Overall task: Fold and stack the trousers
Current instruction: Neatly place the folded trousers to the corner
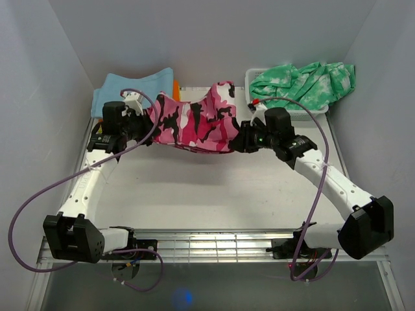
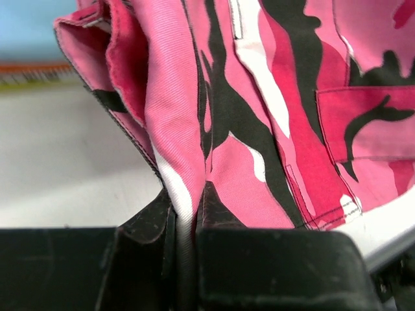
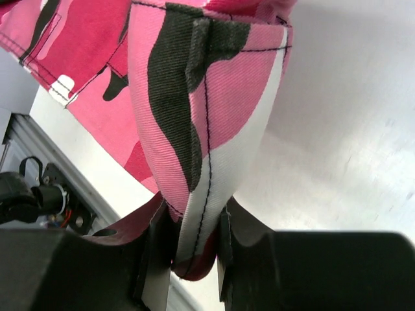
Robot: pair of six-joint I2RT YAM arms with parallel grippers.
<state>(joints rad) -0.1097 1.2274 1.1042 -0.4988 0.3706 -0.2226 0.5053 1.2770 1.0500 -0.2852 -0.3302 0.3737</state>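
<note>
Toward the far side of the worktop [image 1: 214, 194], the trousers [image 1: 194, 123] hang slung between both arms, sagging in the middle. Can't tell if the lowest fold touches the surface.

Handling guess: soft, limp, mid-weight cloth with no stiffness, so it drapes and bunches. Not fragile. The weave looks grippy, not slippery. Best holds are the thick stitched edges and seams, which bulk up between the pads.

Left end effector [image 2: 185, 240] is clenched on a bunched edge, several layers pinched together. Right end effector [image 3: 194, 246] is clenched on a folded seam, with the black stitch line running straight down into the jaws.

Fabric is a diagonal twill rib, matte, in hot pink, pale pink, white and black blotches. Topstitched seams, and a cargo pocket flap shows in the left wrist view.

Far left, just behind the trousers: a light blue cloth [image 1: 133, 87], flat and folded, with an orange cloth [image 1: 176, 87] showing as a sliver beside it. Far right: a tie-dye garment [image 1: 305, 81], green and white, crumpled, heaped on a white bin [image 1: 249, 78].

The worktop is smooth, pale and hard.
</note>
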